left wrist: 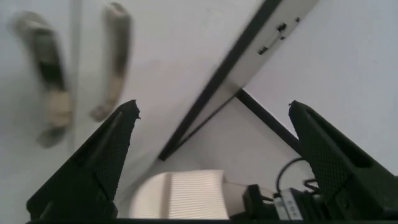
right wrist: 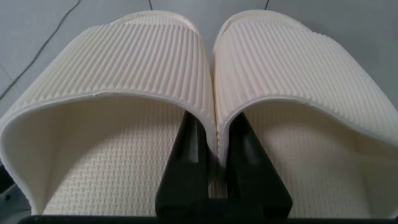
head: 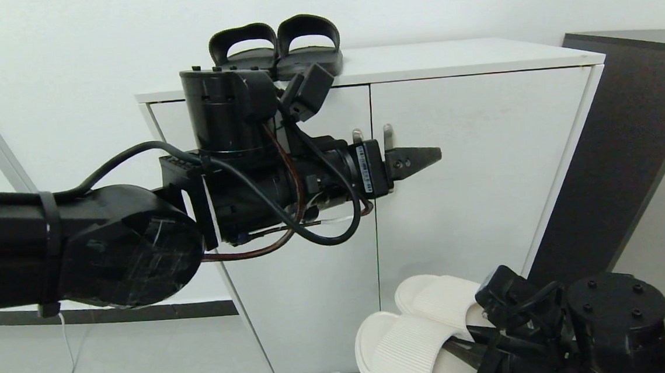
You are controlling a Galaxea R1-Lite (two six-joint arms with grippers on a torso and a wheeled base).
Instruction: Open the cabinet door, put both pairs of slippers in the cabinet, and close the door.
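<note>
Presently found the white two-door cabinet (head: 485,199) shut, with both doors flush at the centre seam. Noted two upright metal handles (head: 387,134), one either side of that seam, near the top edge of the doors (same handles (left wrist: 115,59) blurred at close range in the left wrist view).

Located the pair of black slippers (head: 276,47) on the cabinet top, side by side, toward its left end, with the strap openings facing the room.

Located the left tool (head: 433,155) high in front of the right-hand door, just beside the handles and level with their lower ends, pointing toward the robot's right. Confirmed from the left wrist view: left tool (left wrist: 214,109) with fingers spread wide apart. Unable to tell whether touching the door or just clear of it.

Located the pair of white ribbed slippers (head: 419,332) low in front of the cabinet, below the right-hand door, carried by the right tool (head: 458,350). Verified in the right wrist view: right tool (right wrist: 217,180) clamped together on the two adjoining inner strap walls of the white ribbed slippers (right wrist: 143,81), one finger inside each slipper, footbeds side by side.

Recorded a dark panel (head: 629,160) standing just beside the cabinet's right side.
</note>
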